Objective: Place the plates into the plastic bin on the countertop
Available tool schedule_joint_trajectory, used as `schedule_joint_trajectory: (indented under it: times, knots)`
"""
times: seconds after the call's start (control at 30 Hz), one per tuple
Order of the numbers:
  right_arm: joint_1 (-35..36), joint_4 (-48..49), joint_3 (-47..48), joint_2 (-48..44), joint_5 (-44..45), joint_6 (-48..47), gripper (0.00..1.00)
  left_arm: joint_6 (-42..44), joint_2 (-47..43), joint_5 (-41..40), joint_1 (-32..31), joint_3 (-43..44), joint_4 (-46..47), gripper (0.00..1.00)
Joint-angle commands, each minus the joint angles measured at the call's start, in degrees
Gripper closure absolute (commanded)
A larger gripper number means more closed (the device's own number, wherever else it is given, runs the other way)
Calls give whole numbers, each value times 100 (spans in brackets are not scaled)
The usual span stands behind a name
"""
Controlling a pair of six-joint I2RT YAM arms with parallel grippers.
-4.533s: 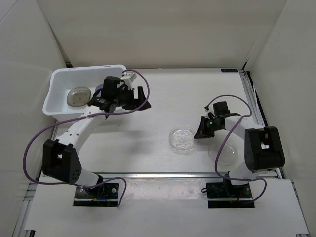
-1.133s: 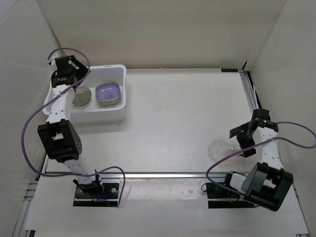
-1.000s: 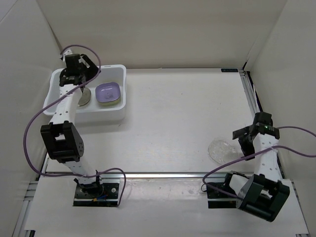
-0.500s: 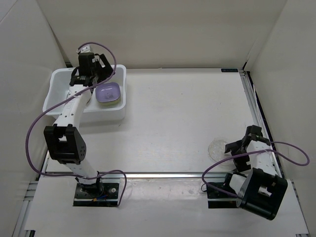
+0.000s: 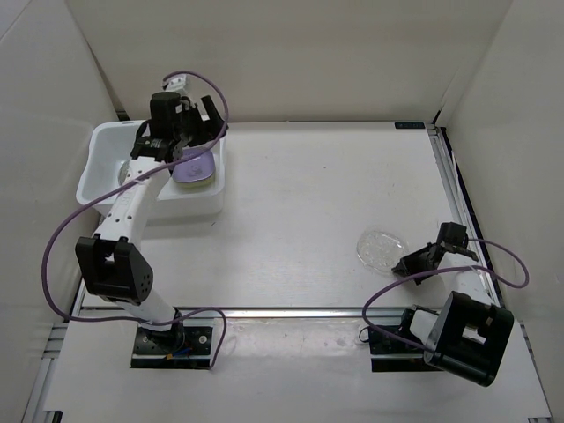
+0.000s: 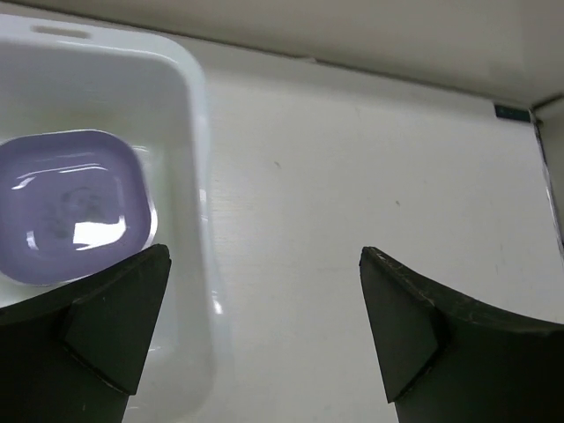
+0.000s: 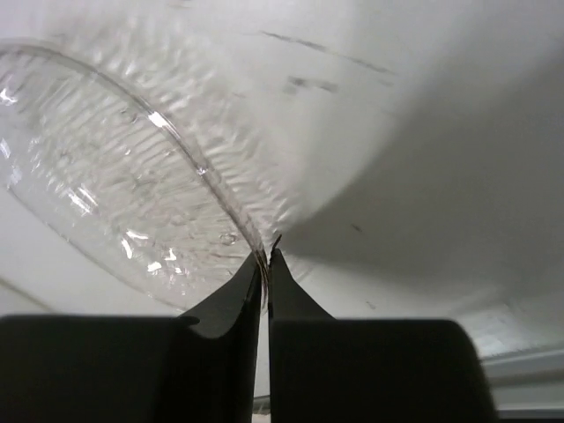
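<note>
Here the left gripper [image 5: 196,132] hangs over the right end of the plastic bin [image 5: 95,172], which stands in the far left corner of the countertop [image 5: 326,185]. Its jaws stand wide apart and hold nothing. In the left wrist view the two dark fingers [image 6: 110,313] frame the bin's right wall and a stretch of bare countertop beside it. A purple plate [image 5: 194,167], rounded-square and shallow, lies on top of a yellowish dish in the bin at that right end. The wrist view shows the purple plate [image 6: 70,203] close to the wall, glossy with a patch of reflected light. The left arm crosses the middle of the bin, so what lies under it cannot be told

The right gripper [image 5: 401,266] sits low over the countertop towards its near right corner, pointing left. Its jaws are pinched almost together on the rim of a clear plate [image 5: 381,247], a round translucent dish with a rippled surface. In the right wrist view the fingertips [image 7: 249,284] meet on the near edge, and the clear plate [image 7: 106,176] spreads away to the upper left. It looks tilted there, though whether it is off the surface I cannot tell. This plate is well apart from the bin, across the countertop. A metal rail [image 5: 445,176] runs along the countertop's right edge
</note>
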Motion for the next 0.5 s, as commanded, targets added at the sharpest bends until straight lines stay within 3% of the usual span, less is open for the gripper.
schedule_joint_trajectory:
  times: [0.0, 0.37, 0.47]
  knots:
    - [98, 774, 22, 43, -228, -308, 100, 427, -280, 1094, -447, -214, 108, 1]
    - [923, 1478, 1077, 25, -1308, -977, 100, 638, 527, 2500, -1881, -373, 389, 1]
    - [1231, 1724, 1350, 121, -1537, -977, 100, 525, 738, 2380, -2198, -390, 390, 1]
